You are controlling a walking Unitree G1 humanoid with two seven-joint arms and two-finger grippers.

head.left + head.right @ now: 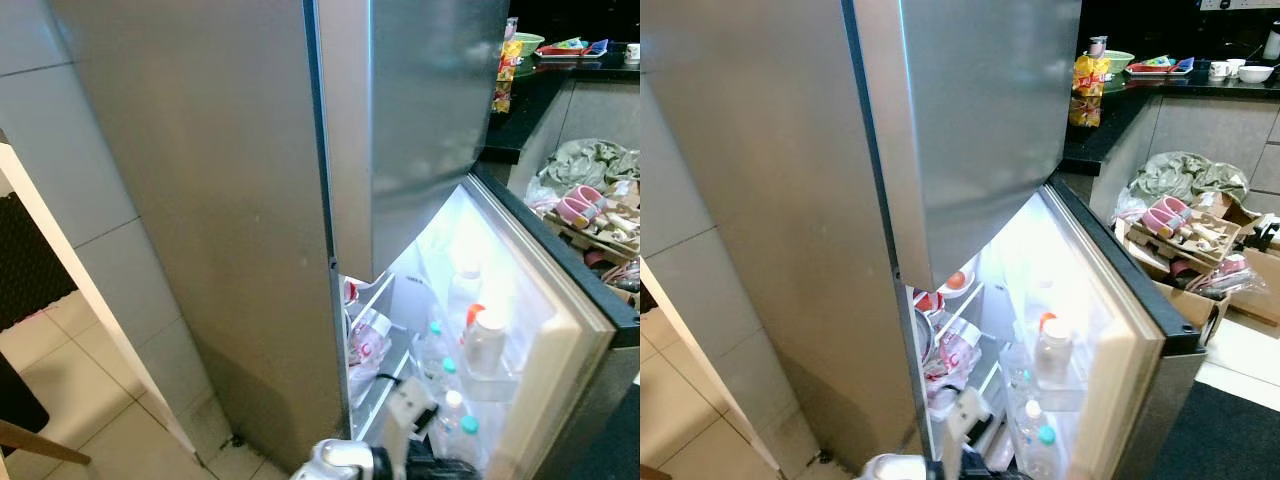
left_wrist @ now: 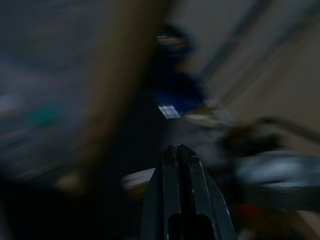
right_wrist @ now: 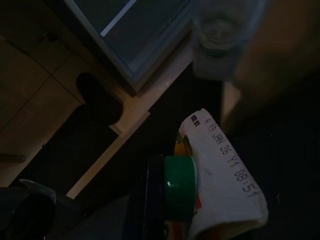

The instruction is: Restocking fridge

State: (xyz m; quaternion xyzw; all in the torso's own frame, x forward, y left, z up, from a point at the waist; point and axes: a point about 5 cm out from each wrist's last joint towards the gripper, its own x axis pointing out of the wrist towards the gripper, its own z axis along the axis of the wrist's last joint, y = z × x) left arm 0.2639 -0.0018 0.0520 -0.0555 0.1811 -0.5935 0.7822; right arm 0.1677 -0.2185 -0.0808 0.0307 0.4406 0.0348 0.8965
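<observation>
Right wrist view, dim. A white carton (image 3: 222, 175) with a green screw cap (image 3: 179, 186) sits close to the lens, against a black finger (image 3: 150, 200) of the right end effector (image 3: 160, 200); whether the fingers clamp it cannot be told. Printed date code runs along the carton's folded top edge. Beyond: tiled floor (image 3: 30, 85), a pale ledge running diagonally (image 3: 135, 120), a grey-blue framed panel (image 3: 135, 30), and a blurred clear bottle (image 3: 220, 40).

Silver-grey fridge (image 1: 200, 200); inside its door, clear bottles (image 1: 485, 345) capped white, orange, teal; green-capped white carton (image 3: 220, 180).
</observation>
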